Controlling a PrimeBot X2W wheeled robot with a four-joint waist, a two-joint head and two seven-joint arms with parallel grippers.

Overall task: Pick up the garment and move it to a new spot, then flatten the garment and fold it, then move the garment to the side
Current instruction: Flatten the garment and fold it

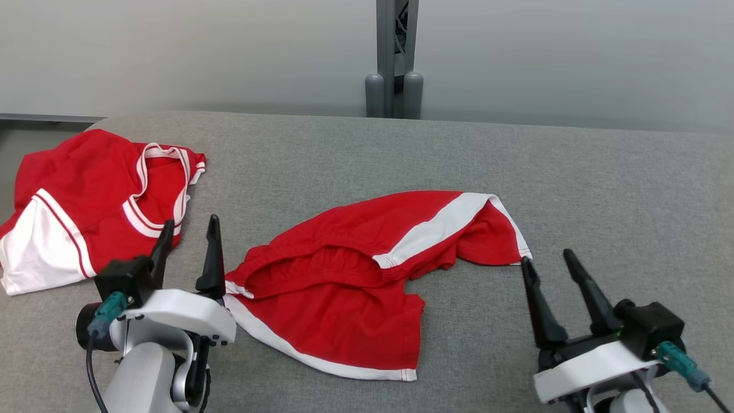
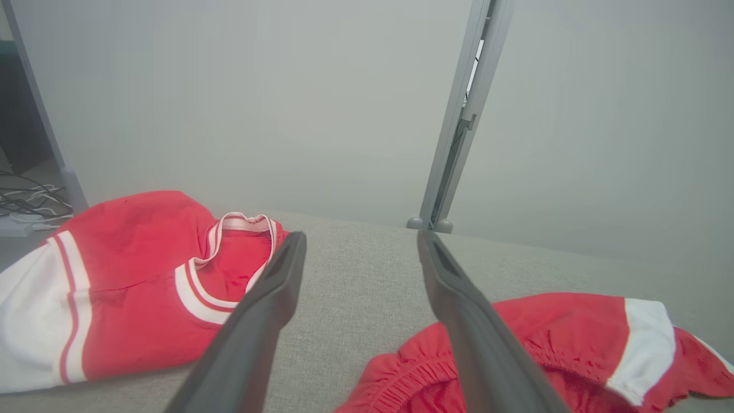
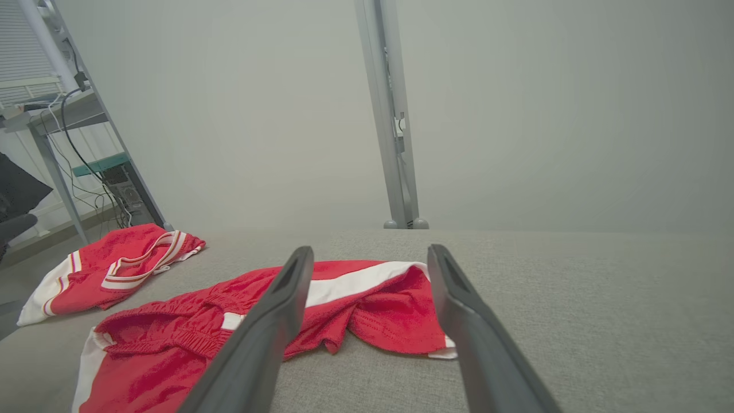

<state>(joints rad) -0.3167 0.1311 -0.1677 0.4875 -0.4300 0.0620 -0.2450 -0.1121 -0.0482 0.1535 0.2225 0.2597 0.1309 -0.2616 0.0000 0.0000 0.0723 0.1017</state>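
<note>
Left gripper [image 1: 189,226] sits at the near left of the head view with its two dark fingers spread apart and nothing between them. Its inner finger rises just beside the waistband end of the red shorts [image 1: 344,275], and whether it touches the cloth cannot be told. Right gripper [image 1: 546,258] sits at the near right, fingers likewise spread and empty, its inner fingertip just beside the hem of the far leg of the shorts. The shorts lie crumpled in the middle of the grey fabric table [image 1: 573,183], between the two grippers. Their long axis runs from near left to far right, with the gathered elastic waistband gaping toward the left gripper. One leg, marked by a broad white side stripe, stretches away to the far right, while the other leg spreads toward the robot and ends in a white-edged hem. A red jersey [image 1: 86,201] with a white panel and striped collar lies at the table's left edge, apart from the shorts. Behind the table a grey post [image 1: 394,57] stands against a pale wall.
</note>
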